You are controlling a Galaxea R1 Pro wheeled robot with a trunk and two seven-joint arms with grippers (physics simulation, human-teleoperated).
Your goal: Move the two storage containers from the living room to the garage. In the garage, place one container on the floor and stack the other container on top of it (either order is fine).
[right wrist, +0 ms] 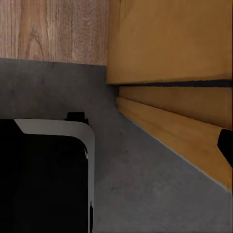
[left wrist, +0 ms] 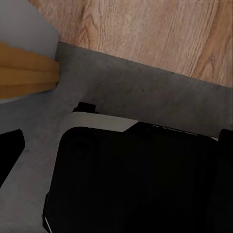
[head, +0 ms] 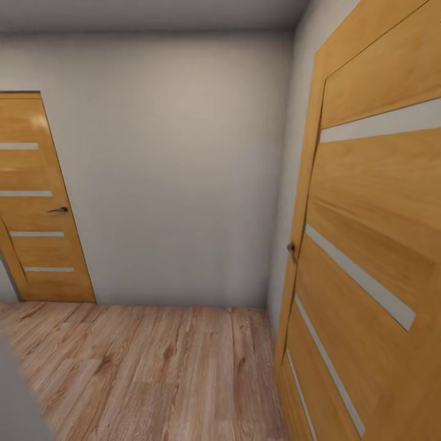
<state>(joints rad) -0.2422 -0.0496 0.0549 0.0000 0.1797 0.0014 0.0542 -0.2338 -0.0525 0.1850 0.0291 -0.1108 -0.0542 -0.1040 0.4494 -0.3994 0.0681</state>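
Robot base: in the left wrist view a black body with a pale trim (left wrist: 141,179) sits low over a grey concrete strip (left wrist: 145,94); the right wrist view shows the same black base (right wrist: 43,179) on grey concrete (right wrist: 141,184).
Left gripper: a black fingertip (left wrist: 10,150) shows at the frame edge beside the base; I cannot tell whether the jaws are apart or together.
Right gripper: a dark finger tip (right wrist: 225,145) pokes in at the edge; whether it is parted or closed I cannot tell.
Threshold: the grey concrete meets light wood planks (left wrist: 160,34) along a straight seam; an orange wooden frame (right wrist: 170,131) stands right against that seam.
Near door: at 3 o'clock, close by, an orange wooden door (head: 373,245) with pale horizontal strips and a small metal handle (head: 291,250).
Floor ahead: light wood-plank floor (head: 153,367) runs toward 12 o'clock.
Far wall: plain grey-white wall (head: 177,171) at 12 o'clock.
Far door: at 10 o'clock, a second orange door (head: 37,202) with a dark lever handle (head: 59,210), shut against the wall.
Storage containers: I see no orange-red bins from here.
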